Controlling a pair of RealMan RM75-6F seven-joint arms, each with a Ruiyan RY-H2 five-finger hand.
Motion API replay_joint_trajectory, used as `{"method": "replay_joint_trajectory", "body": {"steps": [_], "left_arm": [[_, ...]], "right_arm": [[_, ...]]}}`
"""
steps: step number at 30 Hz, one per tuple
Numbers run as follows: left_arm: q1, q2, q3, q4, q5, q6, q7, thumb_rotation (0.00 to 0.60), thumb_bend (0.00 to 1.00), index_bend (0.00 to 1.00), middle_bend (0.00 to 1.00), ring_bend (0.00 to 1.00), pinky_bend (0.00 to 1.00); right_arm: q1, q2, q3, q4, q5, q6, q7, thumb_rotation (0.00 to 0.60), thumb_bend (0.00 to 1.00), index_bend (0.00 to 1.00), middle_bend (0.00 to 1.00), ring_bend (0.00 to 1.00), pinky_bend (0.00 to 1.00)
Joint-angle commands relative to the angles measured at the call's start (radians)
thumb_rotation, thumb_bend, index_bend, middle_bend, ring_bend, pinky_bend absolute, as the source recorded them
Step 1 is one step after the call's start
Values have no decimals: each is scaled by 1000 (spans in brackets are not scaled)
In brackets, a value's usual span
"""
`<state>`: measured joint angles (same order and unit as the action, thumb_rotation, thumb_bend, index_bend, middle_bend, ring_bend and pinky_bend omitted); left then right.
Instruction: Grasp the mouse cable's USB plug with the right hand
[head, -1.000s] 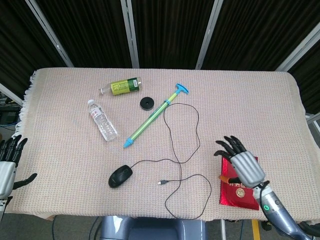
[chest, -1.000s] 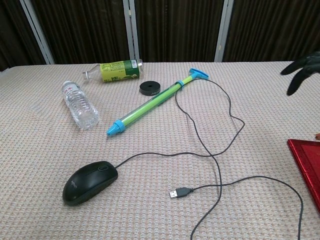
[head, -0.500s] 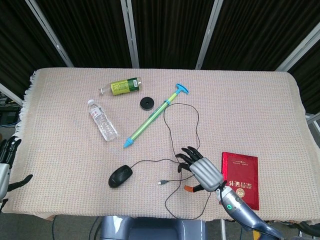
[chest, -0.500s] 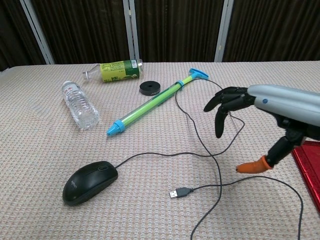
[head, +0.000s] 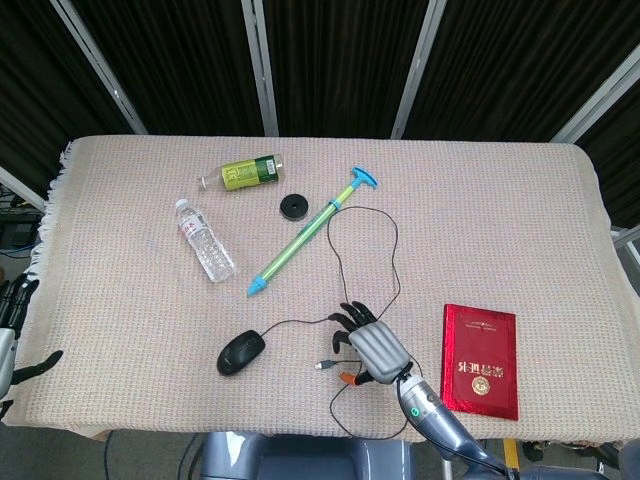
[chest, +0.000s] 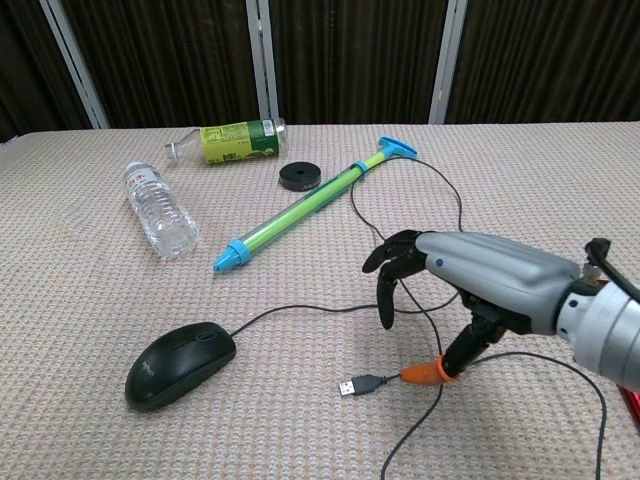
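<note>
USB plug (chest: 357, 385) lies just left of the right hand's (chest: 470, 280) spread, empty fingers (chest: 386, 296).

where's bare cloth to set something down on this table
Bare cloth spans the far right, above the red booklet. Also bare: the left edge beside the clear bottle. Crowded: the middle, with cable loops, mouse and right robot hand.

Counted on the beige woven tablecloth (head: 500, 210): two plastic bottles, one clear with a white cap (head: 205, 240) and one green-labelled lying on its side (head: 245, 173). One black corded computer mouse (head: 241, 352), its single black cable (head: 385, 250) ending in one silver USB plug (chest: 357, 385). One green-and-blue plastic tube pump (head: 310, 232), one small black round disc (head: 293, 206), one red booklet (head: 481, 359), and two robot hands: the right hand (head: 373, 347), the left hand (head: 12, 325).
</note>
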<state>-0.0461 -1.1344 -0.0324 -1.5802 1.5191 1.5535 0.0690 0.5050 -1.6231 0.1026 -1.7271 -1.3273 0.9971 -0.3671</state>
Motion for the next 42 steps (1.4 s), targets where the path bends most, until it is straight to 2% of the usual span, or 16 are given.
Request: {"method": "replay_joint_trajectory", "body": {"steps": [1, 12, 25, 42], "left_arm": [[-1, 1, -1, -2, -3, -5, -2, 600, 58, 0, 0, 0, 0], [-4, 4, -2, -6, -8, -15, -12, 600, 63, 0, 0, 0, 0], [-6, 5, -4, -9, -14, -23, -15, 600, 63, 0, 0, 0, 0], [-6, 11, -4, -15, -16, -28, -31, 600, 65, 0, 0, 0, 0]], "right_arm": [[3, -50, 1, 38, 26, 20, -31, 600, 143, 504, 160, 0, 0], [9, -137, -5, 130, 108, 26, -71, 600, 173, 529, 164, 0, 0], [7, -202, -32, 167, 106, 46, -73, 600, 213, 536, 170, 0, 0], [14, -263, -26, 227, 140, 45, -91, 600, 254, 522, 174, 0, 0]]}}
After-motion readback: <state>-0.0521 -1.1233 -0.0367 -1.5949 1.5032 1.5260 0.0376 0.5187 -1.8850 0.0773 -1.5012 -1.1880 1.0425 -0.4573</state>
